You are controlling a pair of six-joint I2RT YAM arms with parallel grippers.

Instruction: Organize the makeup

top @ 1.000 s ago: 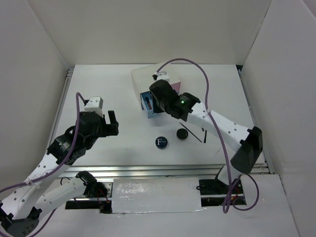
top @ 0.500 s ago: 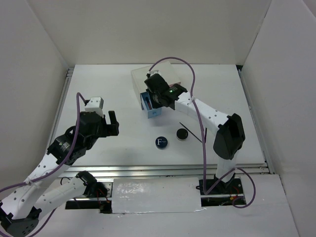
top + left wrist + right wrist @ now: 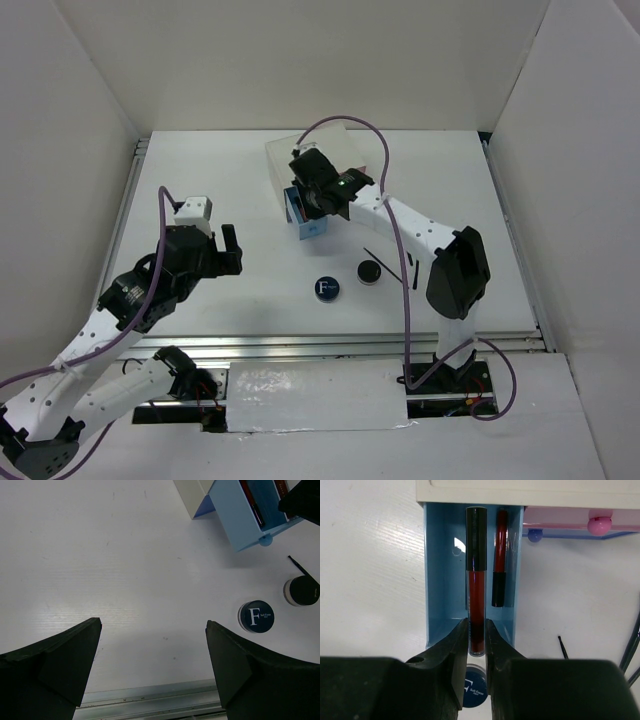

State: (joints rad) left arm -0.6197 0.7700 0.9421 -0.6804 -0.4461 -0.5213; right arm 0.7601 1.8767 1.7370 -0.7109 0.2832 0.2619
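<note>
One red-black pencil (image 3: 500, 565) lay in the blue drawer (image 3: 440, 580); our right fingers (image 3: 452, 650) pinched a dark-red tube (image 3: 476, 590), left fingers (image 3: 65, 655) spread; dark-blue round compact (image 3: 327, 289), black jar (image 3: 369, 271) unsorted.

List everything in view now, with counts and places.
table: one, white, under everything
box: one, white, far centre
blue drawer: one, light blue, pulled open
pink drawer: one, pink, beside blue drawer
pencil: one, red-black, in blue drawer
tube: one, dark red, black cap, gripped over blue drawer
compact: one, dark blue, white F, near drawer
jar: one, black, right of compact
brushes: at least two, black, by jar
left gripper: open, empty, left side
right gripper: shut on tube
</note>
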